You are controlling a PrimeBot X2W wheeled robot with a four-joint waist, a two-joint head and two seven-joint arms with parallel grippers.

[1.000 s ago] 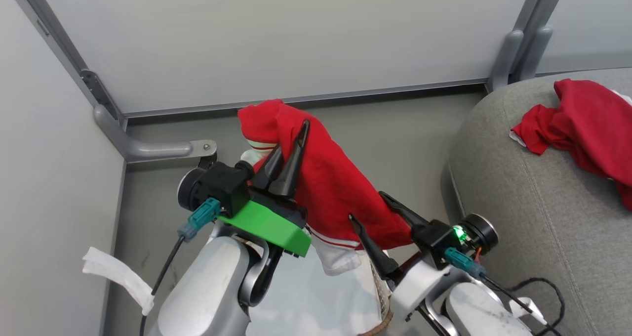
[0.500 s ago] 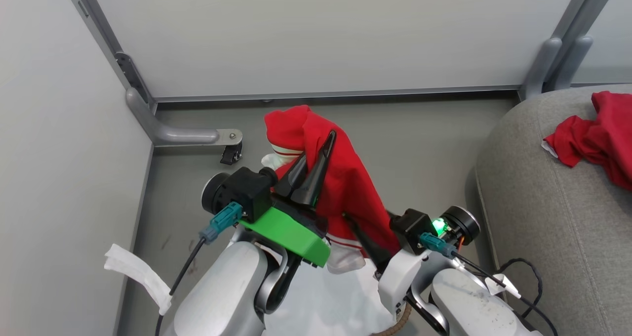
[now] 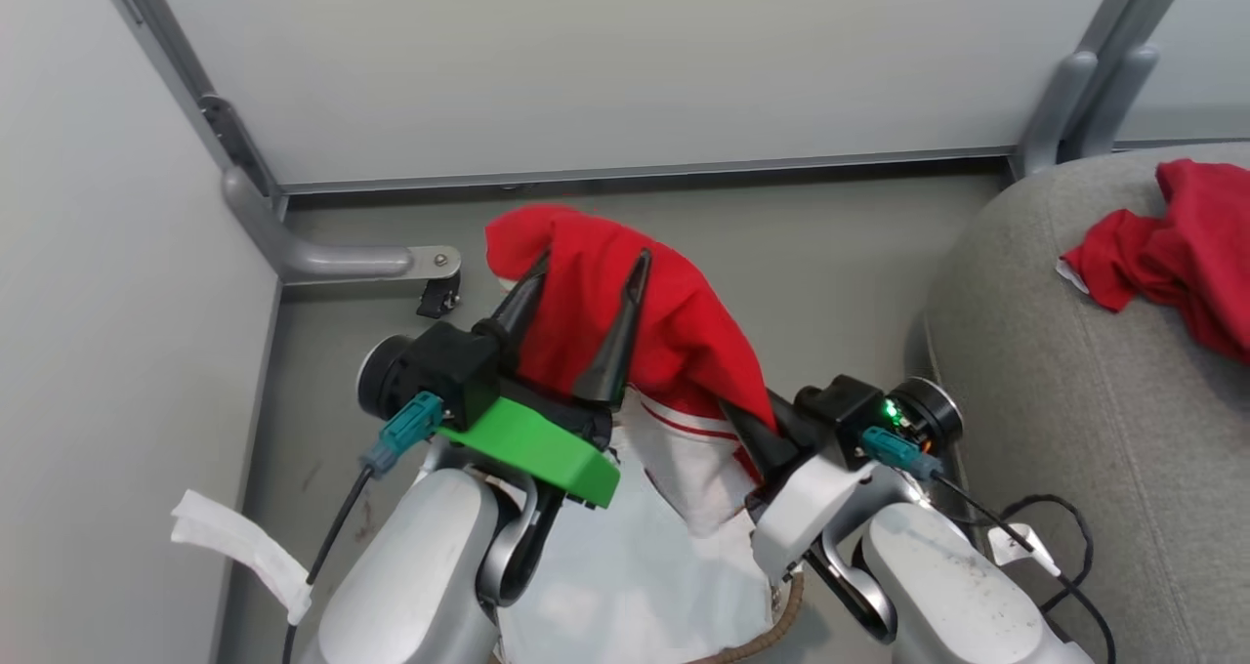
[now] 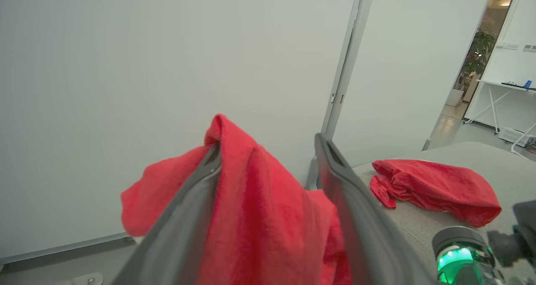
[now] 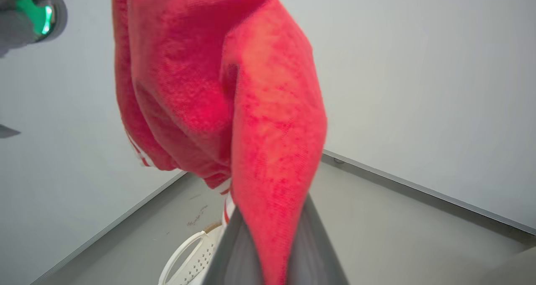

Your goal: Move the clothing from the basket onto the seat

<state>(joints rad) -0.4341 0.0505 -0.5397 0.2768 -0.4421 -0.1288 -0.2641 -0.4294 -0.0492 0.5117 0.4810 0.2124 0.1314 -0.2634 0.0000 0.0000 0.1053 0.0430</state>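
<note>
Left gripper point(image 3: 592, 256) opened; right gripper point(image 3: 748, 418) clamped onto red garment point(image 3: 674, 322).

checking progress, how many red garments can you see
2. One garment hangs over the basket, pinched by the right gripper; the other garment lies on the seat. More may be hidden.

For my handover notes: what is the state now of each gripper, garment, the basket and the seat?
left gripper, open, lifted garment draped between its fingers.
right gripper, shut on the lifted garment.
lifted garment, raised above the basket.
other garment, crumpled on the seat.
basket, below the arms, liner showing.
seat, carries one garment.
</note>
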